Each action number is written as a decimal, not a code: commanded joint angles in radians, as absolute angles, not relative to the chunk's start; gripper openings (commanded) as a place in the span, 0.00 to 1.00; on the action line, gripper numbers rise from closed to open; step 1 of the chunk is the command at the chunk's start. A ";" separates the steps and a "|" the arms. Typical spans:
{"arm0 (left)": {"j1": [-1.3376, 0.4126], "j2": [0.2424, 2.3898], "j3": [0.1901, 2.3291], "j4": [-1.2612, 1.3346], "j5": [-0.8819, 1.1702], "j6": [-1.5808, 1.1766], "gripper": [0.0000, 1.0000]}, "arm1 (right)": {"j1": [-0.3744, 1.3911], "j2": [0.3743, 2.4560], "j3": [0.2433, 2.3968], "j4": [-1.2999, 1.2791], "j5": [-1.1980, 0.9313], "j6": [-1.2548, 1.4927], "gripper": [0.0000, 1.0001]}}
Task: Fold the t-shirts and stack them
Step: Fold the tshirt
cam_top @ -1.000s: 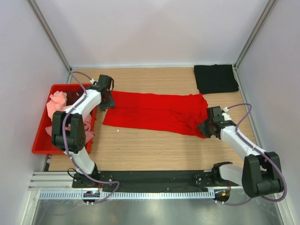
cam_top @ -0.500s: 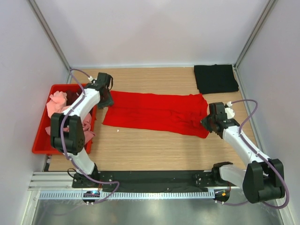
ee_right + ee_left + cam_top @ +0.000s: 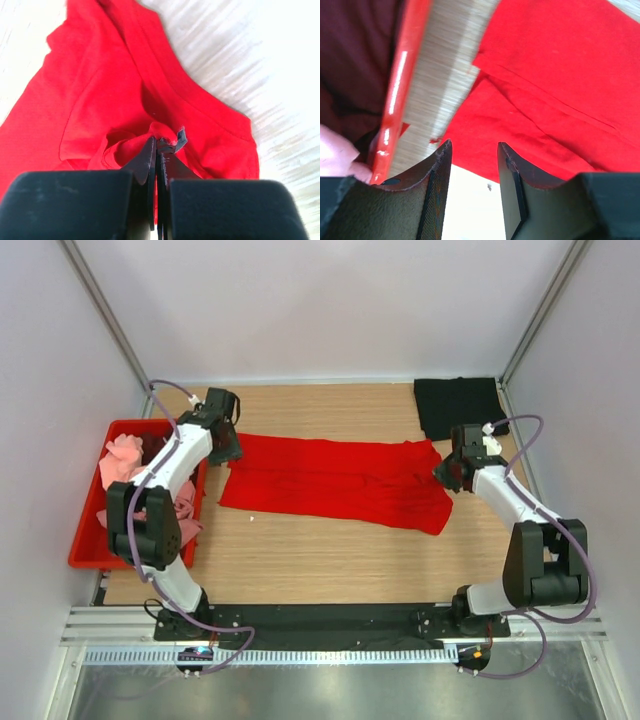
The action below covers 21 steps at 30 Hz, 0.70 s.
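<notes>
— Whereabouts of the red t-shirt (image 3: pixel 335 482)?

— Spread flat across the middle of the table (image 3: pixel 330 565), long side running left to right. Right end bunched and lifted a little at the right gripper (image 3: pixel 447 470).

— Clamped on the cloth?

— Yes. Seen from the right wrist: fingers (image 3: pixel 149 160) pressed tight together, a small fold of red pinched at the tips. Depth of the bite hidden between the pads.

— And the left gripper (image 3: pixel 225 447)?

— Parked at the shirt's far left corner, just beside the red crate (image 3: pixel 88 545). Released: from the left wrist, a clear gap between the fingers (image 3: pixel 437 190), nothing held. Beyond the gap, bare wood and the shirt's edge. Touching the cloth or hanging above? Hanging above; from the top view, that corner covered by the wrist.

— Other shirts?

— Black t-shirt (image 3: pixel 460 407) folded in the far right corner of the table, near the red one but apart from it. Light pink cloth (image 3: pixel 122 462) heaped in the crate, partly hidden under the left arm. Dark maroon cloth (image 3: pixel 355 55) just inside the crate wall, blurred and cut off by the picture's edge. Number of shirts in there: impossible to count.

— Anything else hard to read?

— Near left hem of the red shirt, out of focus from the wrist; folded under or lying flat, not clear.
</notes>
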<state>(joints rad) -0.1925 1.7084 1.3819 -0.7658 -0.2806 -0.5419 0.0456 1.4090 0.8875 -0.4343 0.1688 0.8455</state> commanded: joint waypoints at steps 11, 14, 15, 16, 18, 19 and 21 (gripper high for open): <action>-0.198 1.881 1.497 -0.828 -0.185 -0.382 0.41 | 0.038 1.505 1.124 -0.566 0.012 0.474 0.39; -0.198 1.911 1.508 -0.834 -0.209 -0.374 0.42 | 0.038 1.509 1.153 -0.584 -0.083 0.398 0.52; -0.198 1.917 1.509 -0.831 -0.212 -0.373 0.42 | 0.038 1.520 1.163 -0.587 -0.100 0.368 0.53; -0.198 1.931 1.511 -0.830 -0.215 -0.371 0.43 | 0.038 1.528 1.175 -0.588 -0.113 0.361 0.56; -0.196 1.947 1.513 -0.827 -0.213 -0.371 0.43 | 0.038 1.572 1.187 -0.589 -0.156 0.338 0.58; -0.198 1.954 1.519 -0.827 -0.213 -0.374 0.43 | 0.038 1.600 1.216 -0.607 -0.170 0.330 0.59; -0.198 1.973 1.525 -0.825 -0.212 -0.376 0.42 | 0.040 1.643 1.224 -0.627 -0.184 0.334 0.59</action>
<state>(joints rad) -0.1951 1.9598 1.4773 -0.8173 -0.1932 -0.3885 0.0418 1.5860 1.1824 -0.5865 -0.1097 0.3912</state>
